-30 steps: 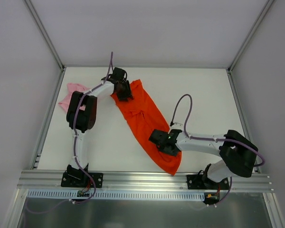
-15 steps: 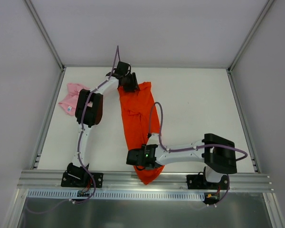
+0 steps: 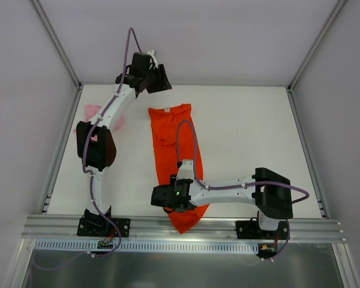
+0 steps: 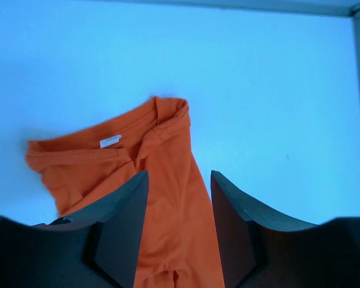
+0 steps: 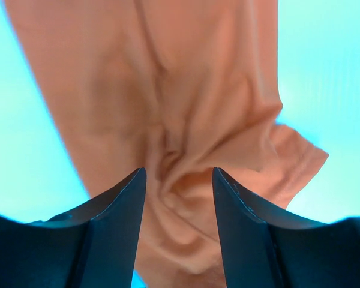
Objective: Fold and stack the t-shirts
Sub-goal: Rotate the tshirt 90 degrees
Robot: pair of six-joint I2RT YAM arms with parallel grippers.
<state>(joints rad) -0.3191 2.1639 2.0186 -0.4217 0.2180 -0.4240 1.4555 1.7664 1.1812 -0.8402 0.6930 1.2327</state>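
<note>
Nothing's folded yet: the orange shirt (image 3: pixel 175 141) lies stretched long on the counter (image 3: pixel 252 132), the pink shirt (image 3: pixel 91 110) bunched aside, left hand (image 4: pixel 179 180) and right hand (image 5: pixel 179 177) both open, empty.

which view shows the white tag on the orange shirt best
Left wrist: the tag sits clear inside the orange shirt collar. Top view shows the whole shirt, tag too small; right wrist shows only bunched cloth.
</note>
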